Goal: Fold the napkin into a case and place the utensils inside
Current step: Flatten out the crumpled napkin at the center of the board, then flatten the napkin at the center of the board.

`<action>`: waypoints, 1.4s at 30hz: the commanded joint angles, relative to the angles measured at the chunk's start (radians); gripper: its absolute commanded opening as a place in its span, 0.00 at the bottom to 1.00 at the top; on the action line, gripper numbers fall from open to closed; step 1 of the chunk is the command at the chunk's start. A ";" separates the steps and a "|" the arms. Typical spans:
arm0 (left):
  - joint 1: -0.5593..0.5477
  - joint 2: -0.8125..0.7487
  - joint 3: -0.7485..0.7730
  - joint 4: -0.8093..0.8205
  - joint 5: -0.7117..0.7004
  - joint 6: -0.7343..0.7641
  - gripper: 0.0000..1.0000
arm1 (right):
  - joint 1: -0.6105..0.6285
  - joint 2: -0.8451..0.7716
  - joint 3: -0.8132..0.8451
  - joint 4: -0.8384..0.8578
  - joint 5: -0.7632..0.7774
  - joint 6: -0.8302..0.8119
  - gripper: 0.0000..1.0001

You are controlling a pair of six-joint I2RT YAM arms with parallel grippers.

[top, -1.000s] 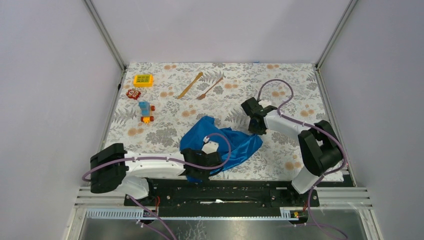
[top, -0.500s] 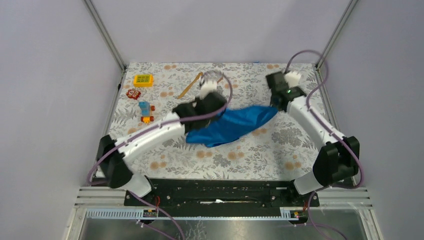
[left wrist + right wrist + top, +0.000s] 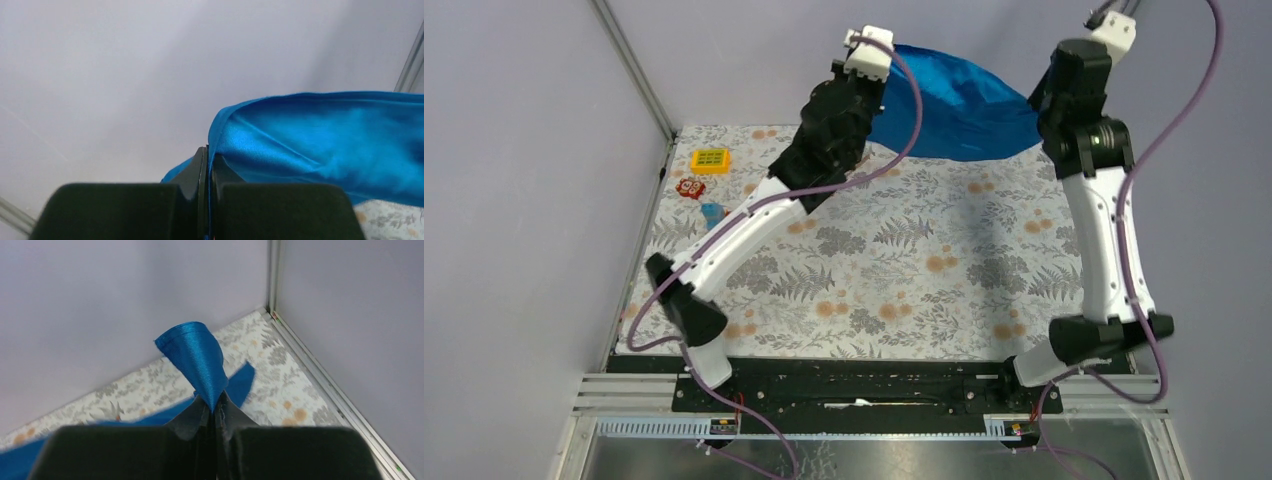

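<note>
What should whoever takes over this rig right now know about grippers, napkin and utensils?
Left gripper: shut on a napkin edge.
Right gripper: shut on its other end.
Napkin hangs spread between them, high above the table's far side, unfolded.
Utensils: not visible now, possibly hidden behind the left arm.
Done: napkin lifted. Left: lay it flat, fold the case, insert utensils.

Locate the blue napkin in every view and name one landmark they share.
Top external: napkin hanging in the air at top centre.
Left wrist: napkin fills the right half, narrowing toward bottom centre.
Right wrist: napkin at centre, a curled corner standing up.
Shared landmark: the floral table cover.
</note>
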 commanded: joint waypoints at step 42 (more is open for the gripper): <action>-0.077 -0.661 -1.175 -0.206 0.599 -0.956 0.99 | -0.055 0.277 -0.718 0.402 -0.711 0.259 1.00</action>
